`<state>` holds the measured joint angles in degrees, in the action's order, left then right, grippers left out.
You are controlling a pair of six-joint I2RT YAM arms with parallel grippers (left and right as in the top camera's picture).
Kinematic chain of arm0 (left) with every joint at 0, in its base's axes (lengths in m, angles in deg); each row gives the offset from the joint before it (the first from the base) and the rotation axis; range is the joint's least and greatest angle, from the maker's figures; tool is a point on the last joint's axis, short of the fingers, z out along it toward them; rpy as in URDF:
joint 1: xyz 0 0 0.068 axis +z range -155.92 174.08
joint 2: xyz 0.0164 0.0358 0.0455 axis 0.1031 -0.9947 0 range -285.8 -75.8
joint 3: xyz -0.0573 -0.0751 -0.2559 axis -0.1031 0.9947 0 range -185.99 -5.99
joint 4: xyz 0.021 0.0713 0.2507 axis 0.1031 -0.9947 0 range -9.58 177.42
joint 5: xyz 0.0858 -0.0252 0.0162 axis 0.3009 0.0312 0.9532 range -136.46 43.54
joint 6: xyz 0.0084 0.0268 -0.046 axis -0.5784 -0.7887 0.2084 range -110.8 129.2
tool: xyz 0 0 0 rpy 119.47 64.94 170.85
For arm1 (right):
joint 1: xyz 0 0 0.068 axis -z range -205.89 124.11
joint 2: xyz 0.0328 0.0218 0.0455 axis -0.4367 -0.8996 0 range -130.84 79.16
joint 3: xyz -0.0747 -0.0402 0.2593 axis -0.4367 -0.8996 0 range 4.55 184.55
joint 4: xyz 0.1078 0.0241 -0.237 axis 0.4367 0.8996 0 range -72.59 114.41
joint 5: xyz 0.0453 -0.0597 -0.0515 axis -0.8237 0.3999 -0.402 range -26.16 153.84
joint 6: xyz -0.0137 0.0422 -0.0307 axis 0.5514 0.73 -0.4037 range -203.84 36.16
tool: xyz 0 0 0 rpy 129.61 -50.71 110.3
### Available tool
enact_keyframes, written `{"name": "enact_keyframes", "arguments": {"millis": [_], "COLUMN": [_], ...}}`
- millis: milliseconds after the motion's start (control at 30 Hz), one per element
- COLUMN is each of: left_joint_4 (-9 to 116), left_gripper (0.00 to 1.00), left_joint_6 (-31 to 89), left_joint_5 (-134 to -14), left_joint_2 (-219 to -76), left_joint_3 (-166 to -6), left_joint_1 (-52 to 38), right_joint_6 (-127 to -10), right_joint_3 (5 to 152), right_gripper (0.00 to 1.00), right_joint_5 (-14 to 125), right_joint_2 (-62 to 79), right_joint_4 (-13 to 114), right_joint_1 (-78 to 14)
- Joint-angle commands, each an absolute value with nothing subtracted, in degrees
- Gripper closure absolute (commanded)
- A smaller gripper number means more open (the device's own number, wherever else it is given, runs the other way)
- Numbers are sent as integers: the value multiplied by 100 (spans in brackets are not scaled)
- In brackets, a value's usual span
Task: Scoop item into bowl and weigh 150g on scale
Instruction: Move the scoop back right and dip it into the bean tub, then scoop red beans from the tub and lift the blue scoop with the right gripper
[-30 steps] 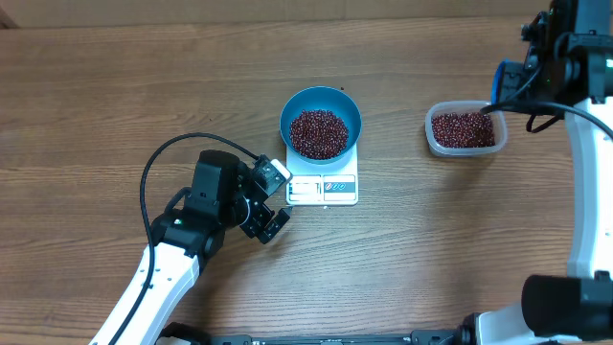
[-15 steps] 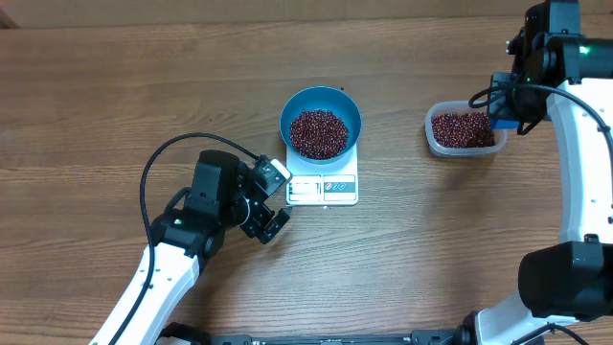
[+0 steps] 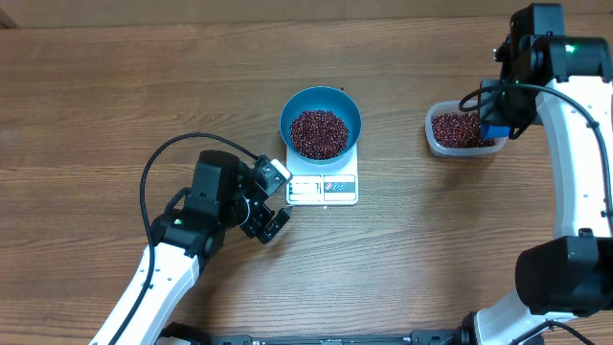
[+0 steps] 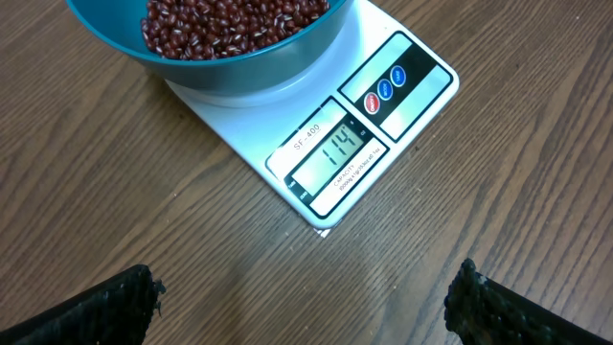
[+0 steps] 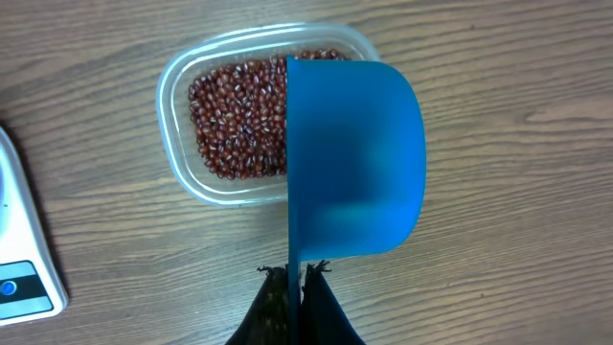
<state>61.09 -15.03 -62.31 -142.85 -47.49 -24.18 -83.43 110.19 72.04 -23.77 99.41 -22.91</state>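
The blue bowl stands on the white scale, holding a heap of the item, dark red-brown beans. In the left wrist view the bowl and its beans fill the top, and the scale reads 114 on its display. My left gripper is open just left of the scale's front, over bare wood. My right gripper is shut on the handle of a blue scoop, which is turned on edge over the right side of a clear tub.
The clear plastic tub with more beans sits right of the scale. A corner of the scale shows at the left in the right wrist view. The left arm's black cable loops over the table.
My right arm has come down a little and brought the blue scoop toward the near side, to the tub's right rim. The left arm has stayed still.
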Motion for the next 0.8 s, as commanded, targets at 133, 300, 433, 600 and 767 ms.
{"name": "enact_keyframes", "arguments": {"millis": [133, 300, 433, 600, 767], "left_joint_4": [6109, 6109, 6109, 6109, 6109], "left_gripper": [0, 1, 1, 0, 1], "left_joint_6": [-1610, -1610, -1610, -1610, -1610], "left_joint_5": [-6238, -6238, -6238, -6238, -6238], "left_joint_2": [-14331, -14331, -14331, -14331, -14331], "left_joint_3": [-4718, -4718, -4718, -4718, -4718], "left_joint_1": [-2394, -2394, -2394, -2394, -2394], "right_joint_6": [-8302, -8306, -8439, -8437, -8404], "right_joint_3": [10292, 10123, 10123, 10123, 10121], "right_gripper": [96, 96, 96, 96, 96], "right_joint_5": [7285, 7633, 7959, 8140, 8238], "right_joint_2": [-2449, -2548, -2594, -2810, -3022], "right_joint_4": [9246, 8765, 8505, 8593, 8866], "right_joint_1": [-2295, -2326, -2453, -2601, -2717]}}
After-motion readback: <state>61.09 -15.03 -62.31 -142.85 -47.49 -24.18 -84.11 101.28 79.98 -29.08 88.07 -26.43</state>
